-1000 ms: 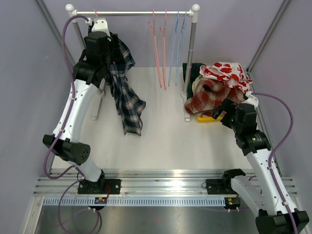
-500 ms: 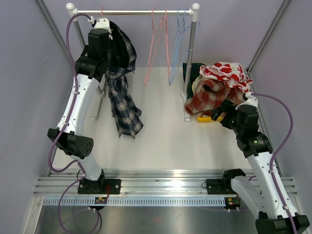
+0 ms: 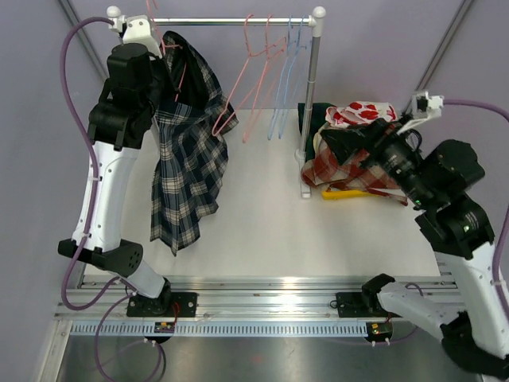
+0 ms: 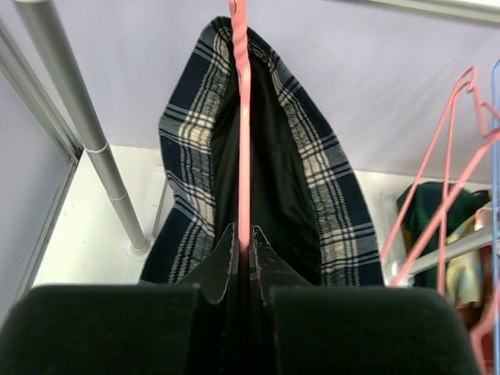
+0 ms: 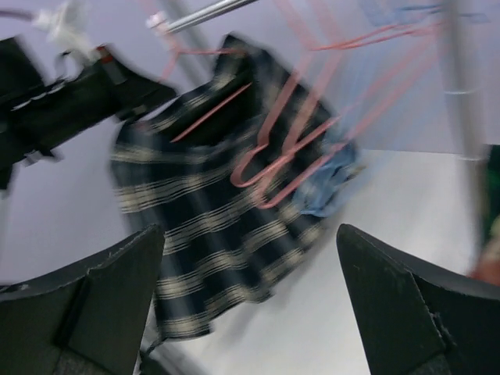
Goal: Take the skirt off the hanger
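Nearest the bases, the hem of the plaid skirt point(image 3: 184, 171) is seen hanging free above the table point(image 3: 270, 231), left of centre in the top view; no contact with the surface can be confirmed. Further back at centre right, the right gripper point(image 3: 340, 142) is held with its jaws spread fully wide and nothing between them, in front of the clothes pile point(image 3: 364, 111). It is well apart from the skirt, which is shown only blurred in its wrist view. At the upper left, the left gripper point(image 4: 243, 236) is clamped shut on the thin pink wire of the hanger point(image 4: 241, 117). The skirt is draped over that hanger, with its waistband spread to both sides of the wire. Farthest back, the rail point(image 3: 231, 21) carries the empty hangers point(image 3: 258, 76), which are tilted at an angle just beside the skirt. Whether the held hanger's hook is on the rail cannot be told. Judged risks:

- The wire may twist or slip in the narrow pinch under the skirt's weight.
- The skirt may slide off unassisted and drop in a heap.
- The right gripper, in reaching across, may snag the tilted empty hangers or strike the rack post.
- A pull on the cloth may drag the hanger out of the left grip.
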Controlling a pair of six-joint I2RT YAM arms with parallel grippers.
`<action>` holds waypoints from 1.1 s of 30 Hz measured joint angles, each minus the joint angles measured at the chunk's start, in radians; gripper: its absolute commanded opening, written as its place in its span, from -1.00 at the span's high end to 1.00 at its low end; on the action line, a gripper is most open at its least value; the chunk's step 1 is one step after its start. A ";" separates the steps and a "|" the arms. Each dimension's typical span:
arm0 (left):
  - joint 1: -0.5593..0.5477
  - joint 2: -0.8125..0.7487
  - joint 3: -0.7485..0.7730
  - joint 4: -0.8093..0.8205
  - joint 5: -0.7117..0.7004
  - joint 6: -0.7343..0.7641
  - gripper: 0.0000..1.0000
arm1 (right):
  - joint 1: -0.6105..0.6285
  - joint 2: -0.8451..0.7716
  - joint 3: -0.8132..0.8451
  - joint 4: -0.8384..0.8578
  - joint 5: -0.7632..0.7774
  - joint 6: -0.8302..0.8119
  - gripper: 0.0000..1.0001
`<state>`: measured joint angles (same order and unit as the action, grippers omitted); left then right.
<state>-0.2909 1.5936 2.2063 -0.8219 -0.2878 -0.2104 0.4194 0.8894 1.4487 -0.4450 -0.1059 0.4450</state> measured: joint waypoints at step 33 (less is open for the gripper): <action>-0.220 -0.036 -0.038 0.066 -0.296 -0.127 1.00 | 0.851 0.798 0.265 0.155 0.645 -0.024 1.00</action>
<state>-0.5106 1.5574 2.1681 -0.7559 -0.5835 -0.3378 1.2701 1.6871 1.7134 -0.2901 0.5396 0.4210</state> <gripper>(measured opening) 0.025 0.019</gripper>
